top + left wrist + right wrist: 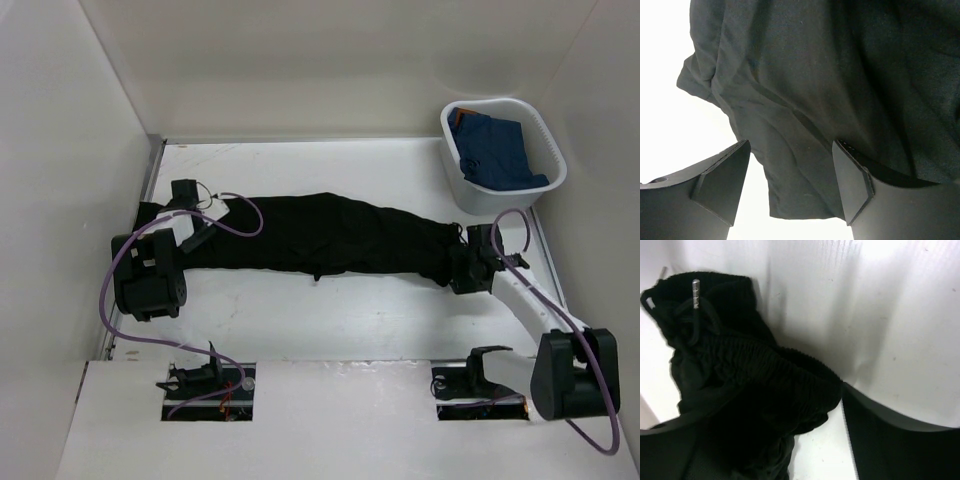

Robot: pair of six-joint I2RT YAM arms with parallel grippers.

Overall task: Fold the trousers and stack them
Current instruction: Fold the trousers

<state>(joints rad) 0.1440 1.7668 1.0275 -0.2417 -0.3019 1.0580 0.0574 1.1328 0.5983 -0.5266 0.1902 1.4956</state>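
Note:
The black trousers (pixel 330 235) lie stretched out lengthwise across the white table, leg ends at the left and waistband at the right. My left gripper (pixel 188 205) is open over the leg end. In the left wrist view the gripper (pixel 791 145) straddles the hem of the black fabric (pixel 805 100), with its fingers (pixel 722 175) wide apart. My right gripper (pixel 462 258) is open at the waistband. In the right wrist view the gripper (pixel 760 405) has the gathered elastic waistband (pixel 765 370) between its jaws, and a drawstring with a metal tip (pixel 696 292) lies beyond.
A white basket (pixel 480 200) stands at the back right and holds a blue garment (pixel 495 150). White walls close the table on the left, back and right. A raised white shelf with two cutouts (pixel 205 385) runs along the near edge.

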